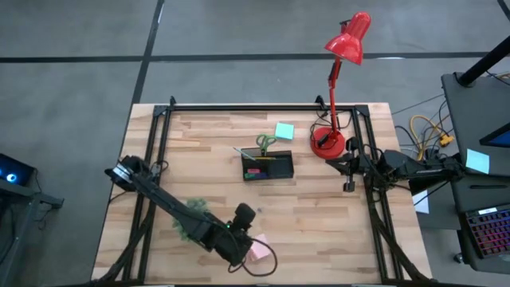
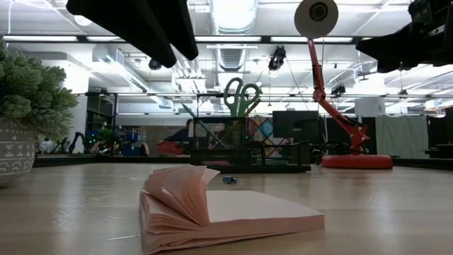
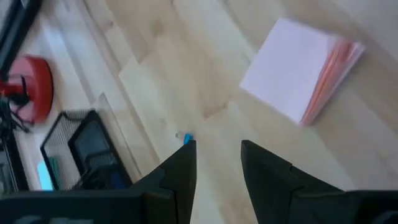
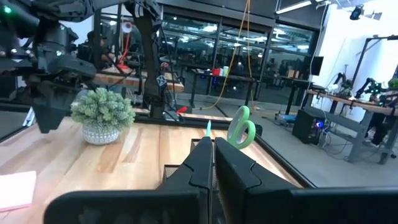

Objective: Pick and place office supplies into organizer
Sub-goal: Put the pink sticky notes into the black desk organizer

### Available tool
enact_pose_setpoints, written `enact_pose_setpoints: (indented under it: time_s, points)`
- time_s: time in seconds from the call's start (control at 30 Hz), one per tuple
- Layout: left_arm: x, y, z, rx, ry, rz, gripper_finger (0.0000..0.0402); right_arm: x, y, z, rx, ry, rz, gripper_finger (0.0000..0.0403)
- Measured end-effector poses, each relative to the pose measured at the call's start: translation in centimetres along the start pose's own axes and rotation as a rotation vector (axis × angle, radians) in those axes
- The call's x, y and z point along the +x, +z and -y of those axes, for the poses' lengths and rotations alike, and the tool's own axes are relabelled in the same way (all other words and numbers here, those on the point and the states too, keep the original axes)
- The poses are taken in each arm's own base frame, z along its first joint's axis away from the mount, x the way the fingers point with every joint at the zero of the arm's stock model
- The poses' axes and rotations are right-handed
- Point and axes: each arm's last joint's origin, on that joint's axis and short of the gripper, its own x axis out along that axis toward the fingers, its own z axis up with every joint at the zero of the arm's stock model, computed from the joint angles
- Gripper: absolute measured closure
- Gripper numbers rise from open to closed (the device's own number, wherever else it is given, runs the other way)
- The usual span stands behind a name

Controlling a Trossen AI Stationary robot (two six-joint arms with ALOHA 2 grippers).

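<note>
Pink sticky-note pad [image 1: 257, 252] lies unmarked on the tabletop [image 1: 319, 223] near its front edge, just beside the left hand [image 3: 217, 163] hovering with fingers apart and empty, well apart from the black organizer [image 1: 268, 166], while the right hand [image 4: 213, 163] waits pressed together by the red lamp [image 1: 328, 142].

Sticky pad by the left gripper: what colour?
Pink sticky pad, its sheets fanned open at one edge; clearest in the left wrist view.

Left arm is stretched diagonally from the tabletop's left edge toward the near edge, wrist pitched downward. Left pincer [image 3: 217, 165] is held above the surface, fingers parted, nothing between them. Right arm is parked at the right edge; right pincer [image 4: 214, 155] is closed, empty.
</note>
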Motion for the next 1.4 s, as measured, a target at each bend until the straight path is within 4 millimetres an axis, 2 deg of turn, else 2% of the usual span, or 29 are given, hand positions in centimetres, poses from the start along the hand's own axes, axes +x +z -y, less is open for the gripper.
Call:
enact_pose_setpoints:
  time_s: [0.3,0.63,0.93,1.23,1.4]
  points:
    - [0.5,-0.3,2.6,0.090,-0.006,0.057,0.0290,0.0,0.0,0.0,0.036,0.000,0.000,0.0394]
    - [2.5,-1.1,4.6,0.204,-0.033,0.143,0.0290,0.0,0.0,0.0,0.079,0.002,-0.003,0.0394]
    - [3.9,-1.0,5.3,0.207,-0.118,0.181,0.0290,0.1,-0.2,-0.1,0.076,0.003,-0.014,0.0394]
    - [5.9,-1.2,4.7,0.216,-0.116,0.169,0.0290,0.2,-0.3,-0.1,0.073,0.004,-0.026,0.0394]
    - [7.0,-1.3,4.6,0.206,-0.206,0.180,0.0290,0.2,-0.3,-0.1,0.073,0.005,-0.026,0.0394]
